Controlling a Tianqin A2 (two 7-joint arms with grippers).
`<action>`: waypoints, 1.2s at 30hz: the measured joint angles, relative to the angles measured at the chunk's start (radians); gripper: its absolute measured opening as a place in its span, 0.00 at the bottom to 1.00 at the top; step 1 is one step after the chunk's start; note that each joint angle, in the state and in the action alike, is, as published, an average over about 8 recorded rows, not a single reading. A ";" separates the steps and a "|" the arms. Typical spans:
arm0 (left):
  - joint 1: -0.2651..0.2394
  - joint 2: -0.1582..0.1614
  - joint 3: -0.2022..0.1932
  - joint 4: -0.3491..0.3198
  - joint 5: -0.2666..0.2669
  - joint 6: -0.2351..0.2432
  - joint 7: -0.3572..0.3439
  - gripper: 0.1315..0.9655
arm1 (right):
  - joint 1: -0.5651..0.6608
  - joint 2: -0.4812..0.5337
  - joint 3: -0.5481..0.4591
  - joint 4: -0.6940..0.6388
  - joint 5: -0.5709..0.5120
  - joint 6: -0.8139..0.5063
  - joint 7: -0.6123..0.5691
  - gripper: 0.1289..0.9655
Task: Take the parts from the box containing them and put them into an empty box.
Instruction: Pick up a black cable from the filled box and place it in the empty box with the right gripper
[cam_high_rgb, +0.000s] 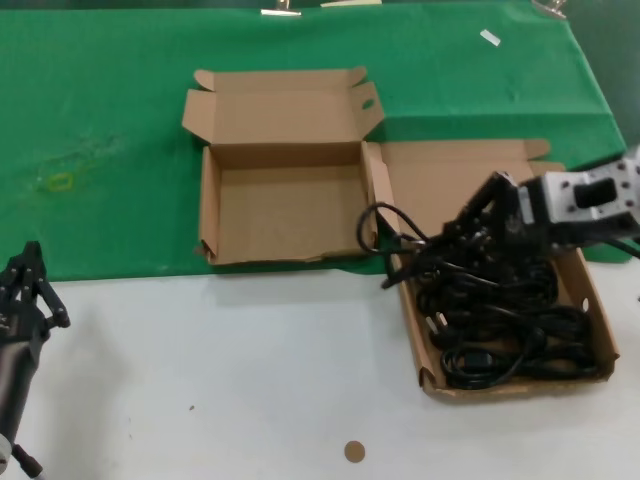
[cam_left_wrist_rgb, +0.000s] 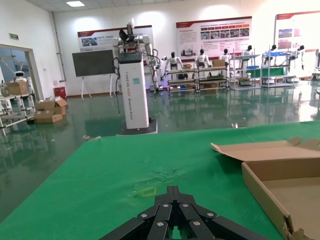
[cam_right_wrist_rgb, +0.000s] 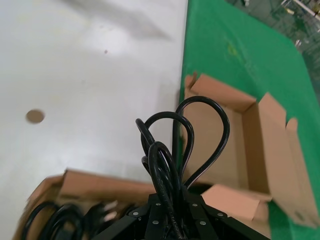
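Head view: I'm holding a bundle of black cables (cam_high_rgb: 425, 255) in the right gripper (cam_high_rgb: 462, 240), clamped, over the full box (cam_high_rgb: 590, 290). The empty box (cam_high_rgb: 285, 215) lies toward my left, adjoining.

Left wrist view: left gripper (cam_left_wrist_rgb: 172, 227) is idling off to the left of the empty box, fingers together.

Right wrist view: cable loops are pointing toward the empty box (cam_right_wrist_rgb: 250, 150).

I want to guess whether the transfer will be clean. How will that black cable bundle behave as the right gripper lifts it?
Probably floppy: loops of the cable bundle droop sideways out of the right gripper, which is shut on it. It may drag neighbours along, since the cables in the full box lie tangled together. Loose loops could catch the empty box wall.
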 joint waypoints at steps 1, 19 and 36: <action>0.000 0.000 0.000 0.000 0.000 0.000 0.000 0.01 | 0.011 -0.012 -0.005 -0.002 -0.005 -0.001 0.004 0.07; 0.000 0.000 0.000 0.000 0.000 0.000 0.000 0.01 | 0.187 -0.290 -0.123 -0.192 -0.113 0.046 0.022 0.07; 0.000 0.000 0.000 0.000 0.000 0.000 0.000 0.01 | 0.284 -0.491 -0.189 -0.460 -0.181 0.149 -0.043 0.07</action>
